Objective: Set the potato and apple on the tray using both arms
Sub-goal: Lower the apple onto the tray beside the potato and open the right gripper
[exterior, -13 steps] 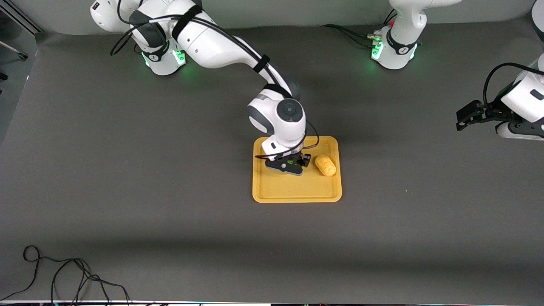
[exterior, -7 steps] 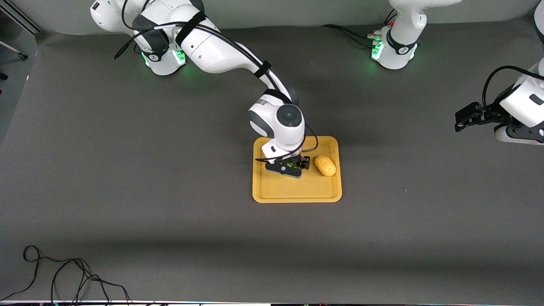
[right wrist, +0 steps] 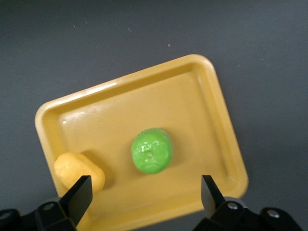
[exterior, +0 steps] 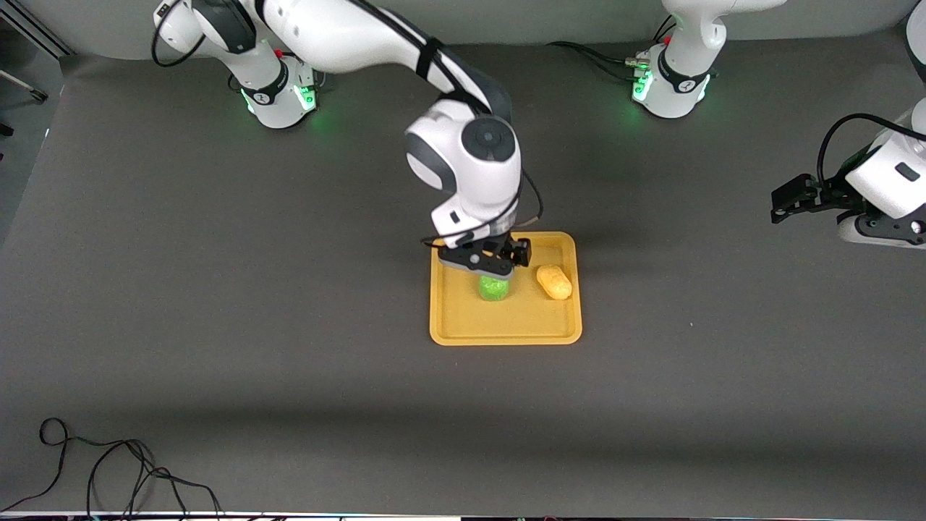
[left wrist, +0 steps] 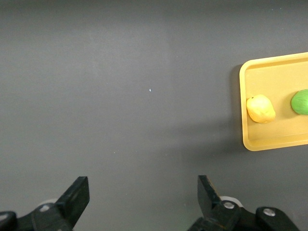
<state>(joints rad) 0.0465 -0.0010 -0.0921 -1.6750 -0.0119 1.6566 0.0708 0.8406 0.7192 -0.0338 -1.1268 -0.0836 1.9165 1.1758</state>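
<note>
The mustard-yellow tray (exterior: 506, 329) lies mid-table. The green apple (exterior: 494, 288) sits on it, with the yellow-tan potato (exterior: 554, 281) beside it toward the left arm's end. My right gripper (exterior: 486, 265) hangs open and empty above the tray, well above the apple. In the right wrist view the apple (right wrist: 152, 150), potato (right wrist: 77, 172) and tray (right wrist: 216, 101) lie below the open fingers (right wrist: 80, 195). My left gripper (exterior: 783, 203) is open and empty, raised over bare table at the left arm's end; its wrist view shows the tray (left wrist: 244, 125), potato (left wrist: 260, 109) and apple (left wrist: 301, 101).
Dark grey cloth covers the table (exterior: 217, 289). A loose black cable (exterior: 108, 470) lies at the table edge nearest the front camera, toward the right arm's end. The arm bases (exterior: 278, 94) stand along the table edge farthest from the camera.
My right gripper has let go of the apple and risen off the tray; the apple now lies uncovered on the tray. The left arm has barely shifted.
</note>
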